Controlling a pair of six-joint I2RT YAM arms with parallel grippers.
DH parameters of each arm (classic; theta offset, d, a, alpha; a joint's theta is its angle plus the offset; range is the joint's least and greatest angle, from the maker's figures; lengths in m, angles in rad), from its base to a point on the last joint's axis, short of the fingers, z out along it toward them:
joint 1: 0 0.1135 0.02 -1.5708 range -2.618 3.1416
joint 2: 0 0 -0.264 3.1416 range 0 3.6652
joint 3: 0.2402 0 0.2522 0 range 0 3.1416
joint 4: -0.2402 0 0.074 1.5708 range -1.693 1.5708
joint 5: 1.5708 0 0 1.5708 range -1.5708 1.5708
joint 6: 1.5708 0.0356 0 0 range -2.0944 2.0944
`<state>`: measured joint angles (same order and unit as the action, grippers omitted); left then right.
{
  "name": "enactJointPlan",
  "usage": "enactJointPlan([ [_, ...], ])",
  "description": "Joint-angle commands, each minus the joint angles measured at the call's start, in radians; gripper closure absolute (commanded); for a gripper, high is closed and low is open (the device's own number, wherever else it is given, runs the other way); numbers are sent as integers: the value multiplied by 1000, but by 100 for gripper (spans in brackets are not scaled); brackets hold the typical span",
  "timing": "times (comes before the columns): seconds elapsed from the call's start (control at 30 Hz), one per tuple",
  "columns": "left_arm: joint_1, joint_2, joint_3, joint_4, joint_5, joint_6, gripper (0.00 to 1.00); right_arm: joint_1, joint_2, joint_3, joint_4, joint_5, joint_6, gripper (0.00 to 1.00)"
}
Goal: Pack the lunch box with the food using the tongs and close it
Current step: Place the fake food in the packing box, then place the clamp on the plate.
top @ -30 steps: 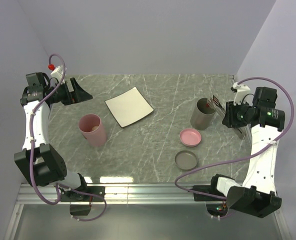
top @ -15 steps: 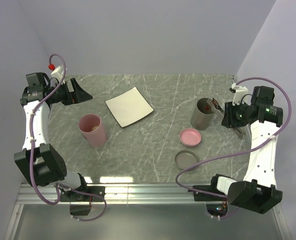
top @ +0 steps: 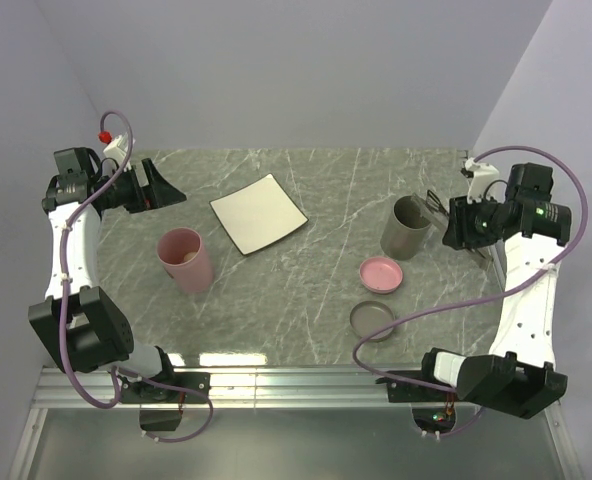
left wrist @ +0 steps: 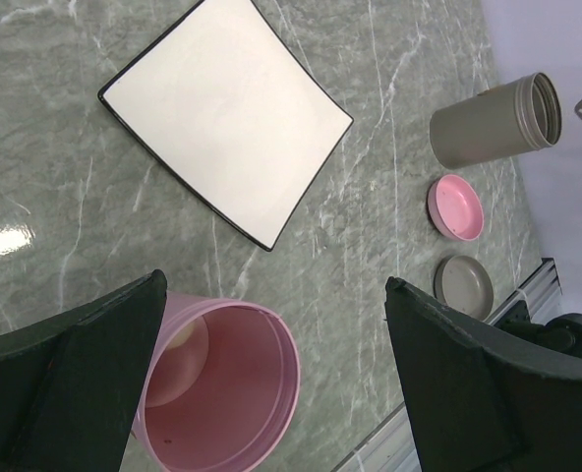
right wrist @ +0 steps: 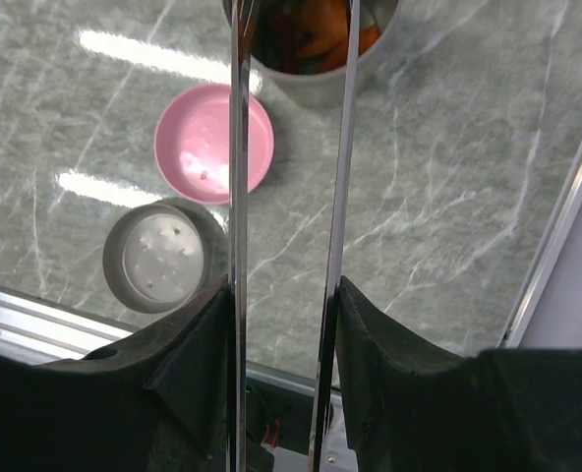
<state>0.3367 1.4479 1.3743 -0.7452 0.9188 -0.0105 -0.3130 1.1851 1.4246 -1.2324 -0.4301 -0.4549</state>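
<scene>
Left gripper (top: 161, 182): seen at the far left of the table (top: 326, 180), jaws spread wide with nothing between them. In its wrist view the pink cup is framed between the two dark fingers (left wrist: 70, 393).

Pink cup (top: 186, 260): stood upright on the left half of the table, near the plate and on its near-left side, apart from it.

Pale round piece (left wrist: 178, 359): seen low inside the pink cup, against its wall. More of it cannot be made out.

White square plate (top: 259, 213): laid flat at the middle of the table, turned corner-on, with a dark rim.

Grey lid (top: 373, 320): laid flat toward the near edge, just beside the pink lid, not touching it.

Pink lid (top: 381, 273): laid flat between the grey lid and the grey cup.

Grey cup (top: 406, 228): stood upright on the right half of the table, mouth uncovered.

Orange pieces (right wrist: 320, 34): glossy, seen inside the grey cup.

Tongs (right wrist: 237, 197): held lengthwise with the two silver arms kept apart. The arms are seen crossing over the grey cup's mouth, the tips cut off at the top of the wrist view.

Right gripper (right wrist: 283, 305): raised just right of the grey cup, jaws closed onto the outer sides of the tongs' two arms.
</scene>
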Motion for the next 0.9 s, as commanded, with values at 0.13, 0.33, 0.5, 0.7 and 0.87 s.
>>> enactJointPlan([
  [0.13,-4,-20,25,10,28,-17,1,95,64,166,7,-22,39,52],
  [0.33,-4,-29,17,4,9,-13,0,345,133,253,80,30,152,53],
  [0.5,-4,-27,26,-5,-1,-13,1,515,215,274,165,33,225,54],
  [0.7,-4,-12,61,-26,-20,-13,1,747,307,218,361,97,304,55],
  [0.87,-2,-12,66,-22,-43,-14,1,862,425,201,482,143,370,55],
])
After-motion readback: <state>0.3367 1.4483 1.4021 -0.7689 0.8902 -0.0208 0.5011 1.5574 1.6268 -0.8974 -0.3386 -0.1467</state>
